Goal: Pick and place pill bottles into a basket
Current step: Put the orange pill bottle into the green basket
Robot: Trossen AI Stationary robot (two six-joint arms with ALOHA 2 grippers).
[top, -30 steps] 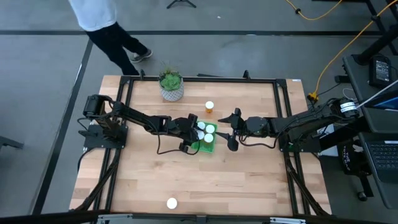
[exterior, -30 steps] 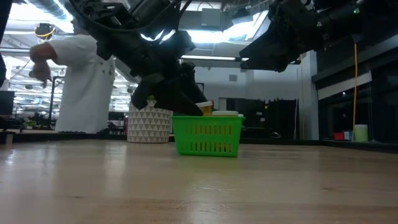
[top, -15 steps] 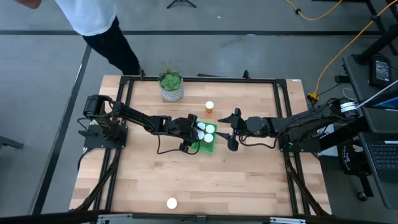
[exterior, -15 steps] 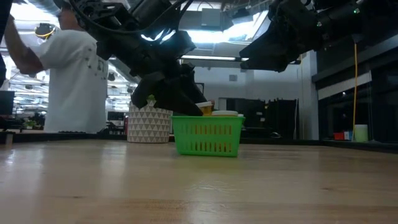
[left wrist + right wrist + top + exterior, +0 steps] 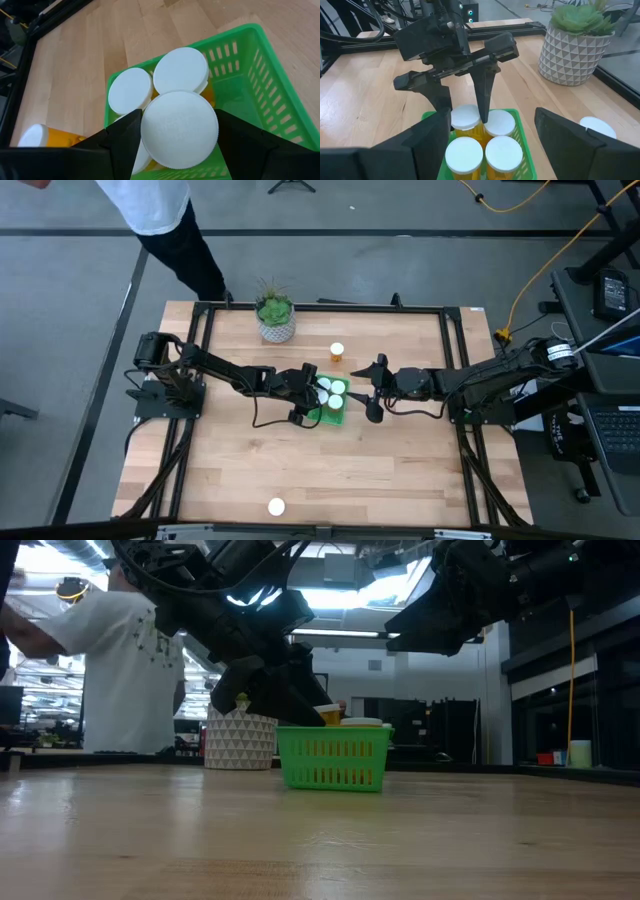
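Note:
The green basket (image 5: 329, 418) stands at the table's middle and holds several orange pill bottles with white caps (image 5: 338, 388). My left gripper (image 5: 307, 394) hangs over the basket's left part, shut on one of them, whose cap (image 5: 179, 129) fills the left wrist view. My right gripper (image 5: 372, 390) is wide open and empty, just right of the basket. One bottle (image 5: 337, 352) stands on the table beyond the basket. Another (image 5: 276, 506) stands near the front edge. My left gripper pinches the bottle at its white cap's rim (image 5: 146, 125), one finger on each side. The fingers (image 5: 483, 102) slant down from the table's left. The bottle stands upright inside the basket (image 5: 518, 119) beside the others; I cannot tell whether its bottom rests on the basket floor.
A white patterned pot with a green plant (image 5: 275, 320) stands at the far side, left of the middle. A person (image 5: 120, 670) stands beyond the table's far left corner. Bare wood lies between the basket and the front edge.
Both arms, the basket and the bottles have kept still. Only the person behind the table has shifted.

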